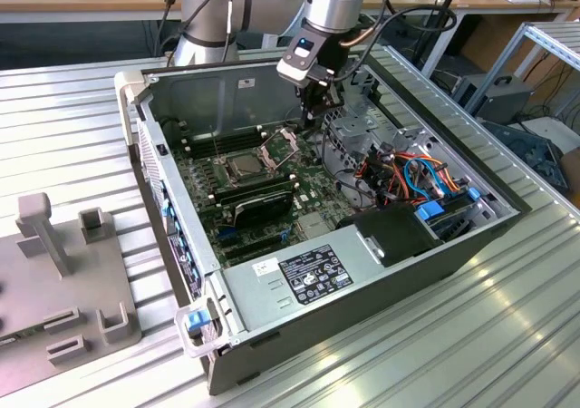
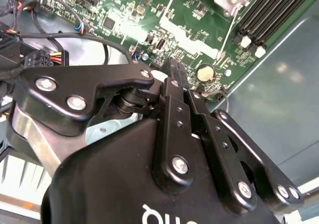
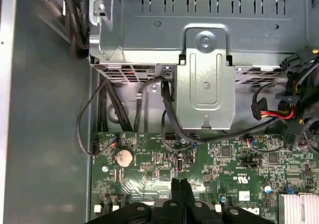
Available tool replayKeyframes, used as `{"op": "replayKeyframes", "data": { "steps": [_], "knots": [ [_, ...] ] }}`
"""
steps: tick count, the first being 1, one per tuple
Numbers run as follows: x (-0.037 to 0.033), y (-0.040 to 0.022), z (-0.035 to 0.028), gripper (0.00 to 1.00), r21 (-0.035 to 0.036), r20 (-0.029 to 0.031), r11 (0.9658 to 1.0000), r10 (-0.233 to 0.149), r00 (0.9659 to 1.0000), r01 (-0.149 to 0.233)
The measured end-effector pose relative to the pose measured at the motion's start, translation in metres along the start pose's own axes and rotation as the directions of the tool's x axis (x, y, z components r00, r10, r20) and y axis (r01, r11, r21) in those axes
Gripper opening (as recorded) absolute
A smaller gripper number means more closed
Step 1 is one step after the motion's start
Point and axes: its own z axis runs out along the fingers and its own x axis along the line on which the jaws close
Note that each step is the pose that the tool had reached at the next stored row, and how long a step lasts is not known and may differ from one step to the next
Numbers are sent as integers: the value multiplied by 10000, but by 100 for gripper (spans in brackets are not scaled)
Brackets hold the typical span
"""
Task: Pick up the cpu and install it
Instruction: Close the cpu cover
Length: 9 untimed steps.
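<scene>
Hovering gripper with jaws together, cpu lying in its socket

Seen in the exterior view, the gripper hangs inside the open computer case, just beside the metal drive cage. Its jaws are pressed together with nothing visible between them, tips close above the green motherboard. The cpu appears to lie flat in its socket, toward the exterior view's left of the gripper, with the hinged frame raised. Black cables run near the tips and could snag. With the frame up, any knock could probably shift the unclamped chip.
</scene>
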Motion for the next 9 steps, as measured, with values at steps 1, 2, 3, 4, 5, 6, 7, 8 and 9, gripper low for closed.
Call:
{"op": "replayKeyframes", "data": {
  "steps": [1,2,3,4,5,6,7,8,9],
  "knots": [
    [1,4,20,11,0,-1,10000,0,10000,0],
    [3,6,44,11,1,-1,10000,0,10000,0],
    [5,5,82,11,0,-1,10000,2,10000,-2],
    [6,6,99,11,0,-1,10000,2,10000,-2],
    [7,6,117,11,0,0,10000,0,10000,0],
    [9,6,153,11,0,0,10000,0,10000,0],
    [11,5,183,11,0,0,10000,1,10000,-1],
    [13,5,201,11,1,-1,10000,1,10000,-1],
    [13,4,212,11,1,-1,10000,1,10000,-1]
  ]
}}
